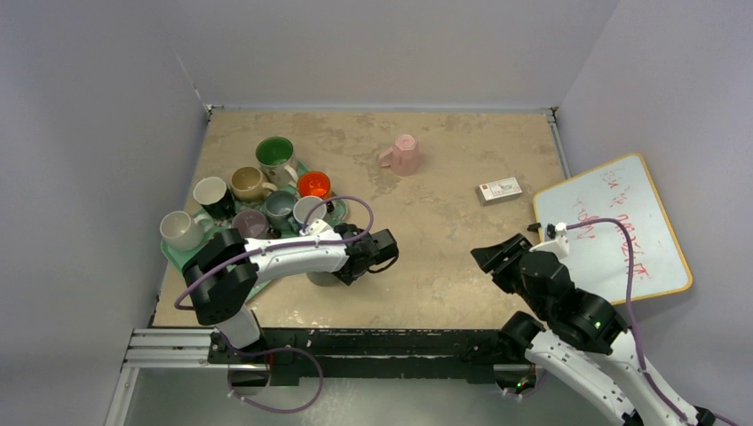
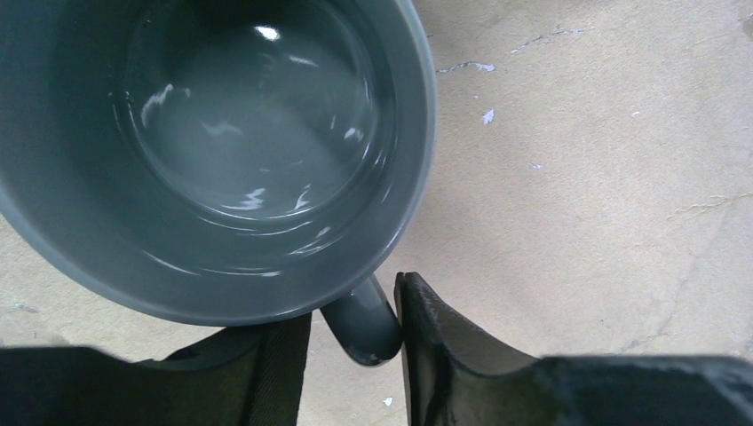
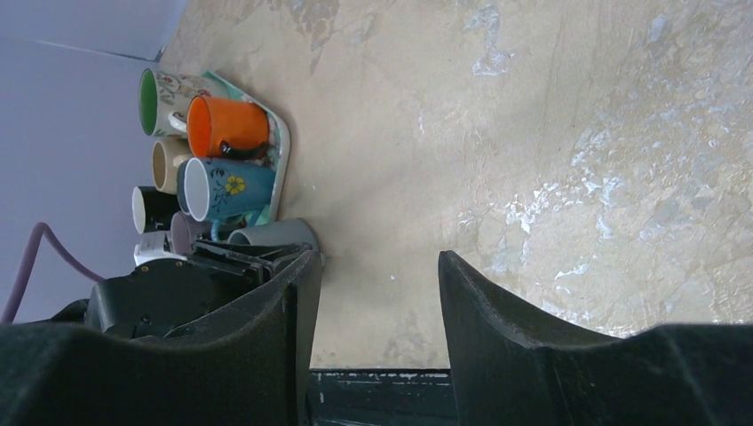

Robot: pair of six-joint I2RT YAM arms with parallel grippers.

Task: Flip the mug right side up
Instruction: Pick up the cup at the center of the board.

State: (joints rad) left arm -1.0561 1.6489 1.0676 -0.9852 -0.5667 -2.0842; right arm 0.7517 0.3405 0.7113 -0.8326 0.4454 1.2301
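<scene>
**Item 1, grey mug (image 2: pixel 222 160).** You will find it at the near left of the table (image 1: pixel 444 231), just beside the green tray (image 3: pixel 282 146). It is mouth up; the left wrist view looks straight into its glossy inside. Its handle (image 2: pixel 362 330) points toward the wrist.

**Item 2, left gripper (image 2: pixel 353 306).** The two fingers are drawn in on the grey mug's handle, one on each side, pinching it.

**Item 3, right gripper (image 3: pixel 375 266).** It hangs over the near right of the table. The fingers are spread, with only bare table showing between them.

**Item 4, tray stock.** Your count is eight mugs, crowded together:
- green-lined mug (image 1: pixel 275 153)
- orange mug (image 1: pixel 313 185)
- tan mug (image 1: pixel 247 182)
- black mug (image 1: pixel 211 193)
- white mug (image 1: pixel 180 229)
- purple mug (image 1: pixel 249 222)
- blue flowered mug (image 3: pixel 233 188)
- pale mug (image 1: pixel 308 209)

**Item 5, pink mug (image 1: pixel 404 154).** It stands alone at the far middle of the table, well apart from the tray. You cannot tell from here which way up it is.

**Item 6, small box (image 1: pixel 499 190).** It lies at the right of the table, near the whiteboard (image 1: pixel 608 231), which overhangs the table's right edge.
</scene>
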